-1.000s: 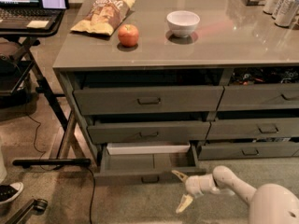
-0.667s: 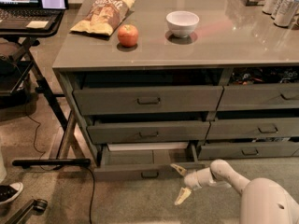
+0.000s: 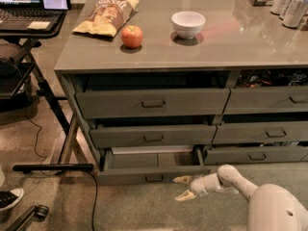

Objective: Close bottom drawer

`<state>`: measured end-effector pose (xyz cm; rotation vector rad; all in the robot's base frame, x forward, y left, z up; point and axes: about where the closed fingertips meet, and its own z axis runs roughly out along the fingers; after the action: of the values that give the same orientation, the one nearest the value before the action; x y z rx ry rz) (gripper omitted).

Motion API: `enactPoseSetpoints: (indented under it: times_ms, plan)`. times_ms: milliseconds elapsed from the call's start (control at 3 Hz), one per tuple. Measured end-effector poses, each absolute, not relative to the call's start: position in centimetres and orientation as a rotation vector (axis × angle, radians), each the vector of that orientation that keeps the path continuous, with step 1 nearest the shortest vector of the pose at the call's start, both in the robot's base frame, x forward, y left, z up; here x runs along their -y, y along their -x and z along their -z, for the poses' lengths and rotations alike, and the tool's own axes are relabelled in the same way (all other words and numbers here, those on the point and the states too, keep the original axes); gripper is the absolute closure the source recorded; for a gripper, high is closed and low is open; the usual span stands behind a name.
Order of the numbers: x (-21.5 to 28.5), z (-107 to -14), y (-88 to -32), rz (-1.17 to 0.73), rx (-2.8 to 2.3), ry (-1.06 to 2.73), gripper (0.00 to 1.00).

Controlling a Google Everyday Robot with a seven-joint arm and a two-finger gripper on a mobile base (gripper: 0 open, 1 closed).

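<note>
Grey bottom drawer (open), gripper at front

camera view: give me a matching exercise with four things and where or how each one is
Things:
1. bottom drawer
2. gripper
3. apple
4. white bowl

Places or states:
a. on the countertop, just right of the chip bag
b. pulled out, near the floor
c. low, at the right end of the open drawer's front, fingers apart
d. on the countertop, right of the red fruit

Pairs: 1-b, 2-c, 3-a, 4-d
</note>
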<state>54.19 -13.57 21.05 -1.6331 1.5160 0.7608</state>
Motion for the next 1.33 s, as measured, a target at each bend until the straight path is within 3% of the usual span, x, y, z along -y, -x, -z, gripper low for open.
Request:
enactPoseSetpoints:
  times_ms: [667,1000,1333]
  plan:
    - [14.0,-20.6,-54.5,-0.728,-1.545,1.621,0.88]
    - [15.5,-19.9,-56.4,-0.631,-1.606,1.581,1.0]
    - [17.4,-18.8,-58.7,-0.525,-1.668,1.532,1.0]
